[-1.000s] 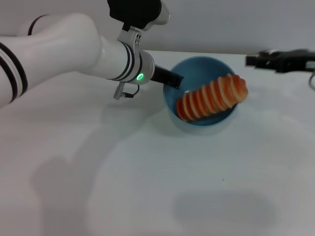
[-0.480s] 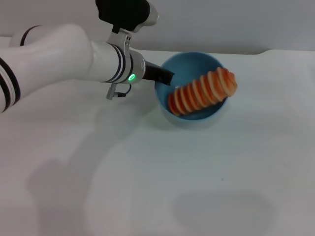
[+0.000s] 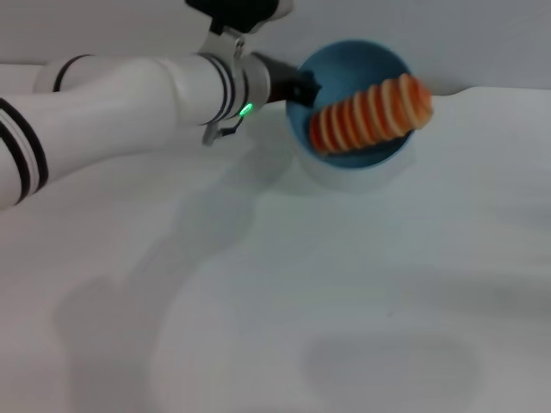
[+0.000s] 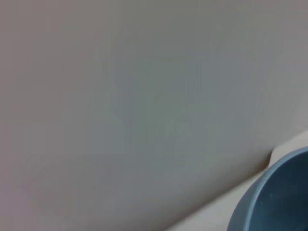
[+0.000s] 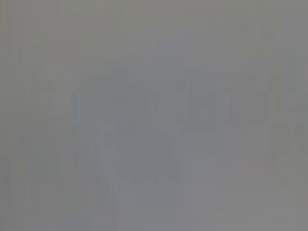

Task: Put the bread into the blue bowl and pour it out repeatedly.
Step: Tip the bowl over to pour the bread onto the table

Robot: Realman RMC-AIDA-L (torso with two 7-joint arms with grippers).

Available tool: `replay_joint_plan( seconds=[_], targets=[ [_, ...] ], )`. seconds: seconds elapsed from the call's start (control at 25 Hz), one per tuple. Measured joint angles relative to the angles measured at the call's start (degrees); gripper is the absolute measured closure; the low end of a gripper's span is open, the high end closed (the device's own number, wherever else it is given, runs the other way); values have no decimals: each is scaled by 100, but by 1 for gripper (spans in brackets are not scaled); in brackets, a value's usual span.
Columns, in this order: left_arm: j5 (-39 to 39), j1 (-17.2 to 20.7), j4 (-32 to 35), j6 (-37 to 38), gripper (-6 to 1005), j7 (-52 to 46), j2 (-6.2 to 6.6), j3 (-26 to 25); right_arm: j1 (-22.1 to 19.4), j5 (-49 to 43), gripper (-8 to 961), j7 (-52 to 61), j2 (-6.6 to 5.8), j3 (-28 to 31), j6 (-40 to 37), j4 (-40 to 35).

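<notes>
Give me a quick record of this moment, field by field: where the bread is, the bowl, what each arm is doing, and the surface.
bread: bread lies in the bowl, one end sticking out over the rim
bowl: blue bowl tipped with its opening toward the camera, lifted
left gripper: left gripper at the bowl's rim, holding it
right gripper: not in view
surface: white table

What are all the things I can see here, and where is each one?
blue bowl: one, light blue, lifted and tipped above the table's far side, its opening facing the camera.
bread: one, orange and tan, ridged, lying across the bowl's inside, one end poking past the rim.
table: one, white, filling the view below.
left arm: one, white with black bands, reaching in from the left.
left gripper: one, black, clamped on the bowl's rim.
right gripper: not in view.
</notes>
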Motion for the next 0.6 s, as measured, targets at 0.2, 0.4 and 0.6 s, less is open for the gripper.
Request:
replay_joint_plan(
  seconds=[0.2, 0.4, 0.6],
  targets=[
    [-5, -178, 57, -670, 1000, 15, -25, 529, -8, 23, 271, -490, 9, 306, -111, 697],
    [-107, -183, 60, -1520, 1001, -67, -57, 1439, -136, 38, 273, -585, 16, 396, -757, 755],
    [-688, -118, -35, -2299, 1001, -124, -63, 2313, -148, 47, 273, -407, 9, 515, -1006, 762]
  ],
)
